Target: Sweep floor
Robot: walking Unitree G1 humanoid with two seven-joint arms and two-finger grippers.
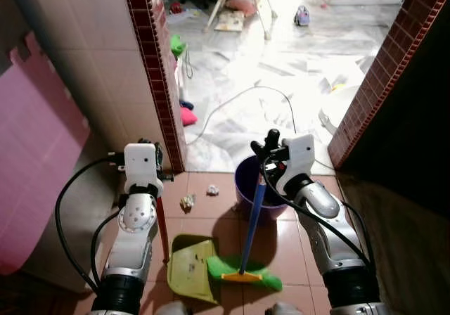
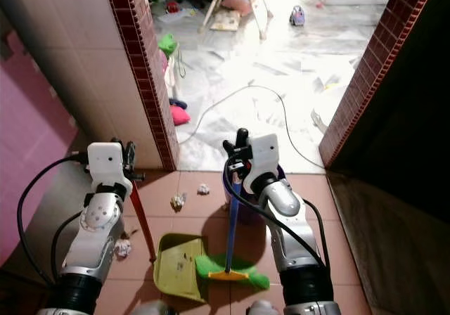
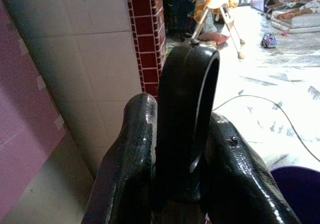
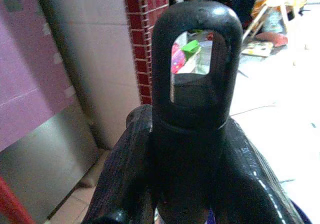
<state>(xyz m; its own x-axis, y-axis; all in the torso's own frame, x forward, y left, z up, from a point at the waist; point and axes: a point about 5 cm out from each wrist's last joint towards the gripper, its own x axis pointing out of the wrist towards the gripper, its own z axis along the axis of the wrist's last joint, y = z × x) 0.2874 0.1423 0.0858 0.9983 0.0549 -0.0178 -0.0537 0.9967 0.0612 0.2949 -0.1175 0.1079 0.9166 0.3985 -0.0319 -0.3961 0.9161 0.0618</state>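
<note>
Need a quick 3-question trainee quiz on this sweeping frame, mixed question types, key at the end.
1. True or false: the right gripper holds the broom by its blue handle.
2. What does the left gripper hold? A) purple bucket B) red-handled dustpan C) white cable
3. Fill in: the two crumpled paper scraps lie on the tiles between the dustpan and the ____ doorway pillar.

Key: 1 true; 2 B; 3 brick. The purple bucket stands behind the broom handle.

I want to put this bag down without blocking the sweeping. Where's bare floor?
Bare tiles lie right of the purple bucket, toward the brick pillar. Crowded: green dustpan, broom and paper scraps between the grippers.
</note>
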